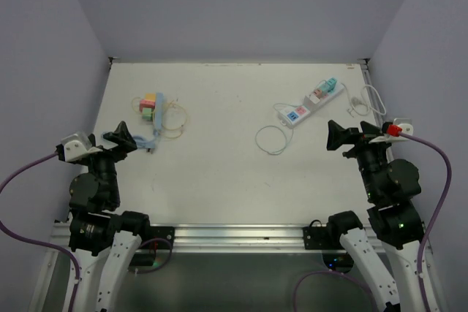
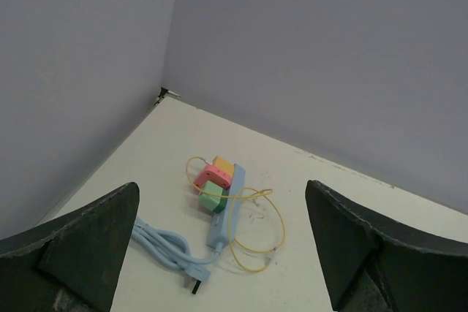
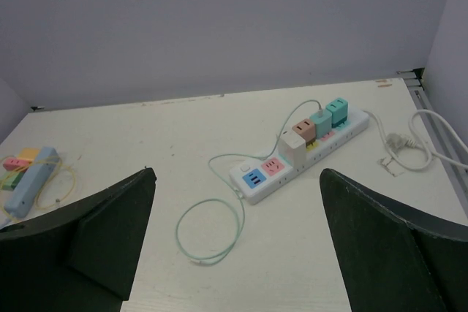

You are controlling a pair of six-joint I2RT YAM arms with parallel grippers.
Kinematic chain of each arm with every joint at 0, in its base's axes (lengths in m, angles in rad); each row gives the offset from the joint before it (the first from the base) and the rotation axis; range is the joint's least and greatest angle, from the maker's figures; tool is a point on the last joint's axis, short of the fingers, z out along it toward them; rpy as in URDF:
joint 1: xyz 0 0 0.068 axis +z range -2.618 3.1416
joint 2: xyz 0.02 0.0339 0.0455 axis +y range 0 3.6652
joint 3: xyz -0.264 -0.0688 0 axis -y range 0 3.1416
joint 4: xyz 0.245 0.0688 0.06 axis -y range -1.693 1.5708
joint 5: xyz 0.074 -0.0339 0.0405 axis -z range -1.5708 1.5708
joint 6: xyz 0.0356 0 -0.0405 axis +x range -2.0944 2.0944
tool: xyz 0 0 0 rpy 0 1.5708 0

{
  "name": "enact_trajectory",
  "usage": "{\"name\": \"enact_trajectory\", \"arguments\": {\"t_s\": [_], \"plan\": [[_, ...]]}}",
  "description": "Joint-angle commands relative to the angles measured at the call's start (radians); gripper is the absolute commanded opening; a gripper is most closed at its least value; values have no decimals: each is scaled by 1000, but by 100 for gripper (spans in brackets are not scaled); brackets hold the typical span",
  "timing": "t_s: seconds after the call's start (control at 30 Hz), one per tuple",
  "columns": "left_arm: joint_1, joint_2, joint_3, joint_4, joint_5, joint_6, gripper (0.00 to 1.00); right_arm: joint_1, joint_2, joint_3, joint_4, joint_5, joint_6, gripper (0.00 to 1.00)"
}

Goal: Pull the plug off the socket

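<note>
The white table [image 1: 219, 166] is seen from above, with both arms held back near its front edge. The left gripper [image 1: 126, 138] is spread wide and nothing is held between its fingers [image 2: 80, 246]; the right gripper [image 1: 344, 137] is likewise wide open and empty. On the far right side the white power strip [image 3: 307, 158] is laid diagonally, well apart from the right gripper. Four plugs are seated in it in a row: a white plug [image 3: 291, 150], a brown one, and two teal ones. A thin pale green cable [image 3: 212, 224] is curled in a loop just beside the strip. On the far left a smaller blue power strip [image 2: 223, 210] is laid, with pink, orange and green plugs and a thin yellow cable [image 2: 256, 242].
</note>
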Motion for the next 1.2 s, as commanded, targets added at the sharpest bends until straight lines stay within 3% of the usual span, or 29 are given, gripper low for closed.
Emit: {"name": "enact_trajectory", "arguments": {"t_s": [0.0, 0.33, 0.53, 0.8, 1.17], "plan": [[-6, 9, -3, 23, 13, 16, 100, 2, 5, 30, 12, -18, 9, 99], [-6, 30, -6, 32, 31, 13, 100, 2, 14, 32, 3, -10, 31, 99], [-6, 131, 14, 7, 85, -7, 100, 2, 84, 73, -60, -34, 93, 99], [-6, 512, 138, -133, 158, -44, 100, 2, 221, 113, -160, -88, 169, 99], [2, 1050, 306, -184, 203, -62, 98, 2, 215, 55, -126, -171, 193, 99]]}}
